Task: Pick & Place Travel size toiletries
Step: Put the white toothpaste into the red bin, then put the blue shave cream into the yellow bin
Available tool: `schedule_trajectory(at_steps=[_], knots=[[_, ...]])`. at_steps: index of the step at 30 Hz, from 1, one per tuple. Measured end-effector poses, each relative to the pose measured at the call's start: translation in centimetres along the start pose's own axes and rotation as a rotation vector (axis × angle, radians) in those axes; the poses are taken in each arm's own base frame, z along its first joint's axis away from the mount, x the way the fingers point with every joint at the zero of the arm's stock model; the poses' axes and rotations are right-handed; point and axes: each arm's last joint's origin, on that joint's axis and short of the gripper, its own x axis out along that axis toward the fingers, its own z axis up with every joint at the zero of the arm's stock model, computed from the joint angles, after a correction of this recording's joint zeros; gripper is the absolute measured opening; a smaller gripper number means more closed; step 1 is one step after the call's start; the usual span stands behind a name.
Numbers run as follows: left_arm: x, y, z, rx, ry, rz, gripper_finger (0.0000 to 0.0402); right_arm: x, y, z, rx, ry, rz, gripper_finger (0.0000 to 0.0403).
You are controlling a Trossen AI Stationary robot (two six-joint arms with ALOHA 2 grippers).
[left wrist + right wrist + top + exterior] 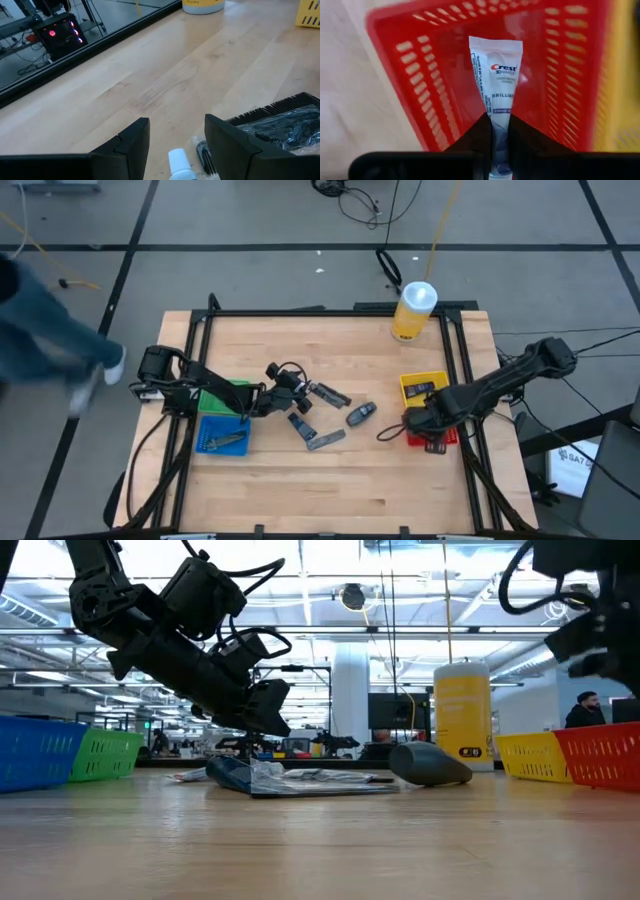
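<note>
Task judged partly done. Right gripper (499, 131) clamped on the lower end of a white-and-blue plastic toothpaste tube (497, 75), held over the red slotted plastic bin (430, 100) at the table's right side; release not yet made. Left gripper (175, 145) with fingers apart, low over the loose pile mid-table, straddling a small white tube cap (179, 161) beside a black comb in clear wrap (280, 122). Counted on bare wood in the high view: about four small dark or grey items (325, 417), exact number uncertain. Bins: four — blue (222, 434), green (220, 397), yellow (420, 385), red. Blue and yellow bins each with dark contents, count not discernible. One large yellow bottle with white cap (414, 311) at the far edge.
</note>
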Motion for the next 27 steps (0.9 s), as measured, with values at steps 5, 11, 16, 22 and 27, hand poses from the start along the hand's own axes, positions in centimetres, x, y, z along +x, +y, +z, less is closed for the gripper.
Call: schedule_trajectory(at_steps=[5, 11, 16, 22, 27], knots=[[0.0, 0.0, 0.0, -0.001, 0.000, 0.000, 0.0186, 1.8, -0.3, -0.2, -0.048, -0.008, 0.004, 0.0060], [0.0, 0.0, 0.0, -0.002, 0.000, 0.000, 0.0186, 2.5, -0.7, -0.7, -0.014, 0.025, -0.020, 0.0106], [0.0, 0.0, 0.0, -0.002, -0.001, 0.000, 0.0186, 0.6, -0.7, -1.0, 0.101, 0.092, -0.062, 0.0151], [0.0, 0.0, 0.0, -0.006, -0.003, -0.001, 0.0186, -4.0, 0.4, 0.1, 0.245, 0.001, -0.020, 0.0164], [0.0, 0.0, 0.1, -0.024, -0.005, -0.001, 0.0186, -5.6, 1.6, 3.4, 0.289, -0.483, -0.033, 0.0152]])
